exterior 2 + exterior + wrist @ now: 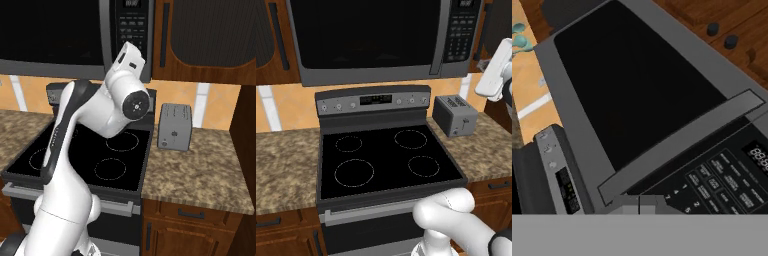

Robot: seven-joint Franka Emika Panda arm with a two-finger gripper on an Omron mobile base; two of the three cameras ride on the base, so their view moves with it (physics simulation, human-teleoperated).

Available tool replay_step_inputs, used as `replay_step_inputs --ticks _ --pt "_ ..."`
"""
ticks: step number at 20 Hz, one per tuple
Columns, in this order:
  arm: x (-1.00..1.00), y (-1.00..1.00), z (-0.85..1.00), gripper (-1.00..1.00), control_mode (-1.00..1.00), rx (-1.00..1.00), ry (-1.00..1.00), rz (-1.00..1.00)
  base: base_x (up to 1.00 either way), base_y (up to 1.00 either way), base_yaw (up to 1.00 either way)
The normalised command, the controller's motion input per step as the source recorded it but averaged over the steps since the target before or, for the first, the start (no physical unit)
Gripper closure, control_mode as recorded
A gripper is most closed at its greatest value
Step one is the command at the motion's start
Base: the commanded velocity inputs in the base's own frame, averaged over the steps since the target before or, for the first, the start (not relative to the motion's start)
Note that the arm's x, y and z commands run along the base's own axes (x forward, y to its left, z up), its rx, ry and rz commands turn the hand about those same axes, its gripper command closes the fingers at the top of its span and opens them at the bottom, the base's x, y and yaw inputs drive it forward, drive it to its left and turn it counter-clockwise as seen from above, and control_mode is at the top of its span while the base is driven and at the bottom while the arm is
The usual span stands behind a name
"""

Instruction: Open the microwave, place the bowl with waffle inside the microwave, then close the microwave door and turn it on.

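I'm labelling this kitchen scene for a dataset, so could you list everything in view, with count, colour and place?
microwave: one, grey steel frame, mounted above the stove.
microwave door: one, dark glass, closed.
keypad strip: one, dark, right end of the microwave.
stove: one, black top with four ring burners, below the microwave.
toaster: one, grey, on the counter right of the stove.
counter: speckled brown, either side of the stove.
cabinets: brown wood, beside the microwave and under the counter.
arm: one, white, raised towards the microwave's keypad end.
pincer: shut.
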Motion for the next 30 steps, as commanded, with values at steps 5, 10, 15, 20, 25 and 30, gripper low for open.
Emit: replay_step_inputs --ticks 5,10,15,20,25,30 --pt "0.0 -0.01 0.0 1.0 -1.0 0.0 0.0 0.0 0.0 0.0 0.0" --pt "0.06 0.0 -0.05 1.0 -1.0 -0.06 -0.07 0.0 0.0 0.0 0.0" --pt "0.17 0.0 -0.02 1.0 -1.0 -0.23 -0.11 0.0 0.0 0.0 0.0" --pt "0.22 -0.08 -0.08 1.0 -1.0 -0.22 0.0 0.0 0.0 0.0 0.0" --pt "0.12 -0.15 -0.13 1.0 -1.0 -0.17 -0.03 -0.05 0.0 0.0 0.0" --pt "0.16 -0.01 -0.12 1.0 -1.0 -0.13 -0.06 -0.13 0.0 0.0 0.0"
